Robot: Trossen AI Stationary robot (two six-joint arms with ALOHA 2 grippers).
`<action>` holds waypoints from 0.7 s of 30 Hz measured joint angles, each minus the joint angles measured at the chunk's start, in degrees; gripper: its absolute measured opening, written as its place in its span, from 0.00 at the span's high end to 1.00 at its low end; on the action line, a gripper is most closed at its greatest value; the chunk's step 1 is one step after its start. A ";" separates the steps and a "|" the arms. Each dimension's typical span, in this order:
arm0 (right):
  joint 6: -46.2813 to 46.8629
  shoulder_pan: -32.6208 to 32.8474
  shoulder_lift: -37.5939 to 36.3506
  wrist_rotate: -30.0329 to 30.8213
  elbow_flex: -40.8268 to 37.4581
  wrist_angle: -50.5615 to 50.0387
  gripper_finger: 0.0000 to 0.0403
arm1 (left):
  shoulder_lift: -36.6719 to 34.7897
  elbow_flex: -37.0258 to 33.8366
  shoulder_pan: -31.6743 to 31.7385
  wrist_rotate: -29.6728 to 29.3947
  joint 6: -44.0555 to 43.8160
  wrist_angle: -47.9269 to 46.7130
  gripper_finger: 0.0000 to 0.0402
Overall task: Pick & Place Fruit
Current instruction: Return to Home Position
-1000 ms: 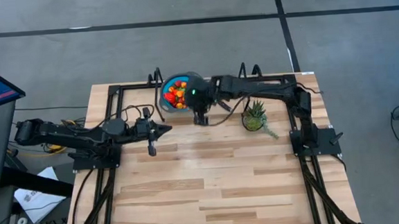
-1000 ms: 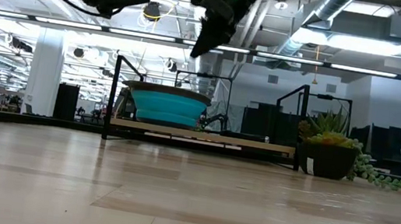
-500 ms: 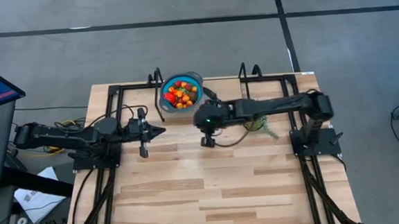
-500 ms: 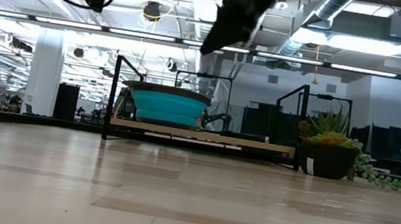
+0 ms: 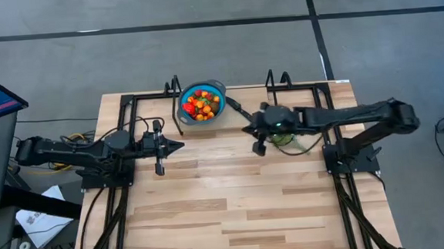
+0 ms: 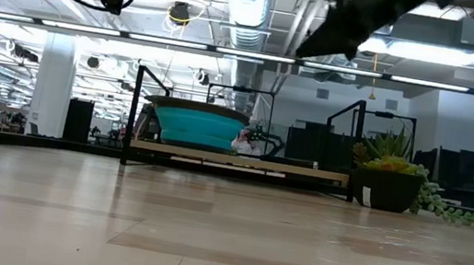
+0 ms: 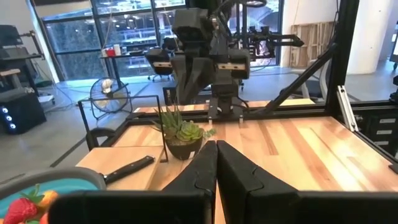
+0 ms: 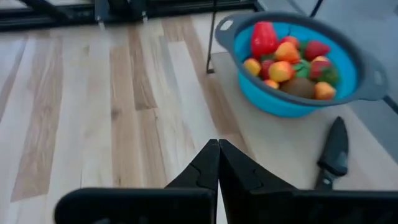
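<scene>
Drawn back from the round blue bowl [image 5: 222,93] since a second ago, your right gripper [image 5: 247,129] hangs above the wooden table [image 5: 235,209], between bowl and potted green plant [image 5: 286,139], fingers pressed together, empty, left gripper [image 5: 178,145] likewise closed, small toy fruits [image 5: 200,104] heaped in the bowl.

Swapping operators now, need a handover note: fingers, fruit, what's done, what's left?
Left gripper: fingers shut, empty, above the table's left side.
Right gripper: fingers shut, empty, above the table by the plant, facing the bowl.
Fruit: piled in the blue bowl; none seen loose on the table.
Left: likely just parking both arms.
</scene>
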 joint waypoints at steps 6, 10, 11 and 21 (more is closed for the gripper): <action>-0.31 -0.44 -8.83 -0.02 -5.71 1.22 1.00 | -0.33 0.00 0.02 -0.05 1.45 0.41 1.00; -0.50 -0.45 -13.76 -0.01 -9.34 1.93 1.00 | -1.64 0.02 0.12 -0.32 1.89 0.54 1.00; -0.41 -0.46 -14.97 0.00 -10.29 2.08 1.00 | -2.39 0.02 0.21 -0.41 1.93 0.29 1.00; -0.04 -0.44 -25.21 -0.02 -18.79 5.66 1.00 | -8.35 0.03 1.92 -0.74 1.94 -4.36 1.00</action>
